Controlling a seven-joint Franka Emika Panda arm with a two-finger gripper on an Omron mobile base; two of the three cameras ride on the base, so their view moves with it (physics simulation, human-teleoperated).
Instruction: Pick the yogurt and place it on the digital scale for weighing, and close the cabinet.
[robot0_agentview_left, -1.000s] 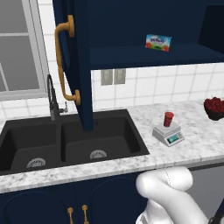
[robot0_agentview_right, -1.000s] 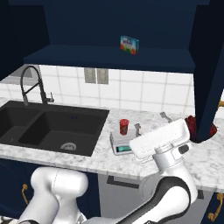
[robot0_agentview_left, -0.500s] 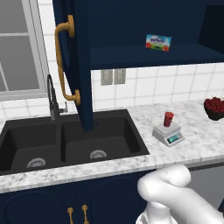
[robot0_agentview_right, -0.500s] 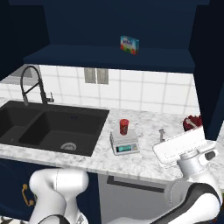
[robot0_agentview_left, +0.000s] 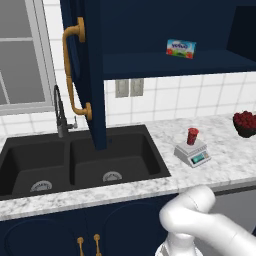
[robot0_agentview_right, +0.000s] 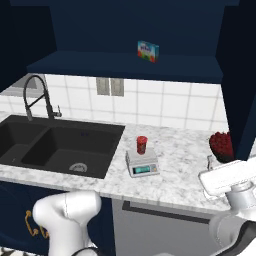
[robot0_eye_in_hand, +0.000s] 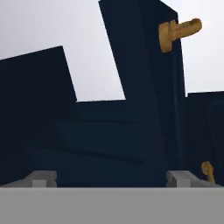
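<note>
Red yogurt (robot0_agentview_left: 192, 135) stands upright on the digital scale (robot0_agentview_left: 191, 152), which sits on the marble worktop (robot0_agentview_left: 220, 145) to the right of the black double sink (robot0_agentview_left: 80, 162). You can check the same pairing from the right base view: cup (robot0_agentview_right: 142, 144) on the platform, teal display facing the worktop's front edge. Navy cabinet (robot0_agentview_left: 87, 75) hangs open above; its left door juts out over the sink, brass handle (robot0_agentview_left: 75, 70) facing you. A blue-green carton (robot0_agentview_left: 181, 48) lies on the shelf inside. A dark bowl of red fruit (robot0_agentview_left: 245, 123) sits near the worktop's right end. Your pincer (robot0_eye_in_hand: 113, 178) is released, tips spread wide with nothing between them, and faces navy panelling with a brass handle end (robot0_eye_in_hand: 178, 33) at upper right.
</note>
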